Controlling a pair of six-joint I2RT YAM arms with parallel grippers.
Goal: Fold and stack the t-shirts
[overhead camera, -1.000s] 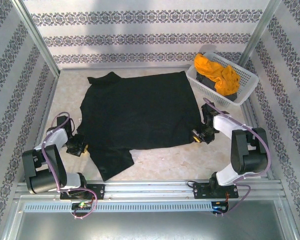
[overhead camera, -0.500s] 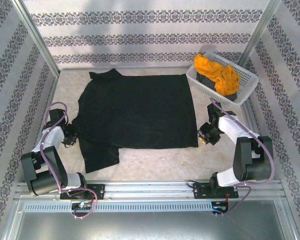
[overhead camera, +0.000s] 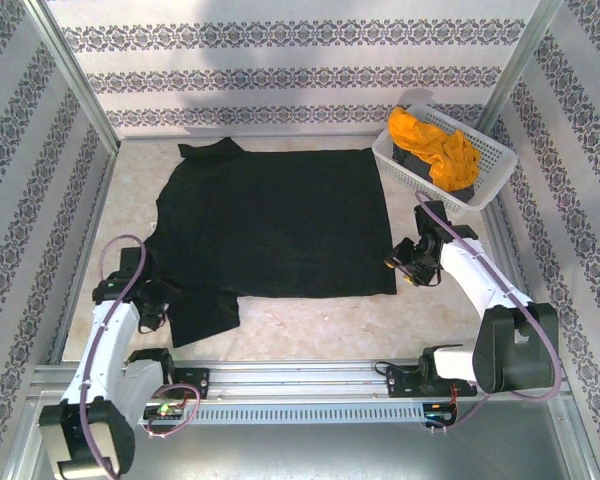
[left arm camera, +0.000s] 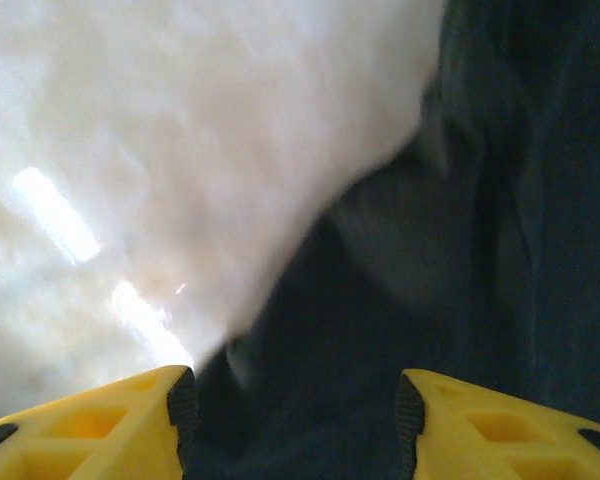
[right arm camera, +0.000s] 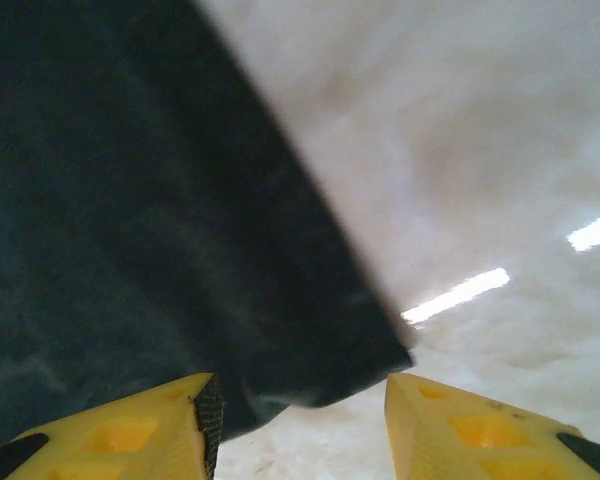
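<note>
The black t-shirt lies spread flat on the tabletop between the two hands, front down or up not being distinguishable. Its body forms a broad, roughly square panel. One sleeve reaches toward the near side, ending just beside the left hand. The other sleeve points to the far left corner, well away from both hands.

In the left wrist view, the yellow fingers of the left hand stand wide apart: this hand is released and grasps nothing. Dark fabric lies beneath and ahead of the gap, and bare tabletop shows to the left of it.

The right hand sits at the near right corner of the same shirt. In the right wrist view its fingers are likewise spread and released. The shirt's hem corner lies on the tabletop just ahead of the gap, apart from both fingers, with pale tabletop to its right.

Beyond the right hand, toward the far right corner, stands a white lattice basket. It holds the crumpled orange-yellow t-shirt, which rests on top of the dark grey t-shirt.
</note>
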